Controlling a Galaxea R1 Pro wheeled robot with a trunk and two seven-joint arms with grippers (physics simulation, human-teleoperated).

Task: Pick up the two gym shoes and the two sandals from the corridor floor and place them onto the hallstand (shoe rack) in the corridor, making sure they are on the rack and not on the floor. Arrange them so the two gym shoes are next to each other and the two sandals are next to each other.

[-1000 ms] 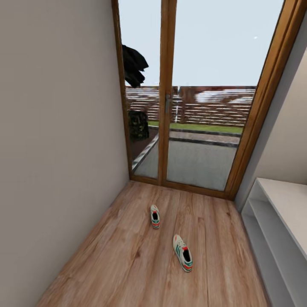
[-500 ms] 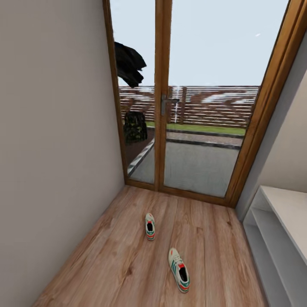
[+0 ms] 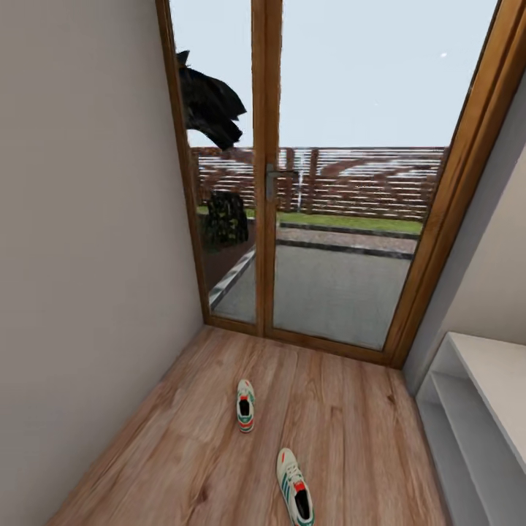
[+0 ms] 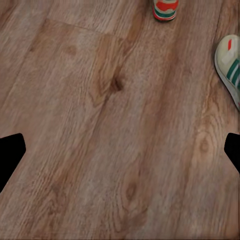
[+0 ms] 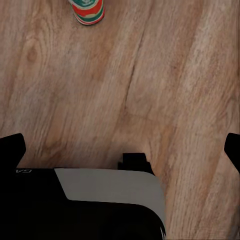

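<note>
Left gripper (image 4: 120,150): our fingertips (image 4: 11,150) sit wide apart over bare corridor floor (image 4: 100,125).
Right gripper (image 5: 120,150): likewise spread wide; we see part of our own base (image 5: 100,200) beneath.
Near gym shoe (image 3: 295,495): ahead of both grippers on the planks, touching neither; its heel (image 5: 88,11) shows at the right wrist.
Far gym shoe (image 3: 245,405): well apart, nearer the glass door (image 3: 292,183).
Hallstand (image 3: 475,409): along our right, shelves seen from the head.

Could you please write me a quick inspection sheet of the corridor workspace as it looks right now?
Surface: wood-plank corridor floor.
Job's things: two gym shoes lie apart on the floor, far shoe, near shoe; white rack at the right holds nothing visible.
Clutter: nothing seen.
Grippers: left gripper and right gripper hang over the floor, jaws wide apart, empty.
Cables: nothing seen.
Surroundings: glazed door, plain wall.
</note>
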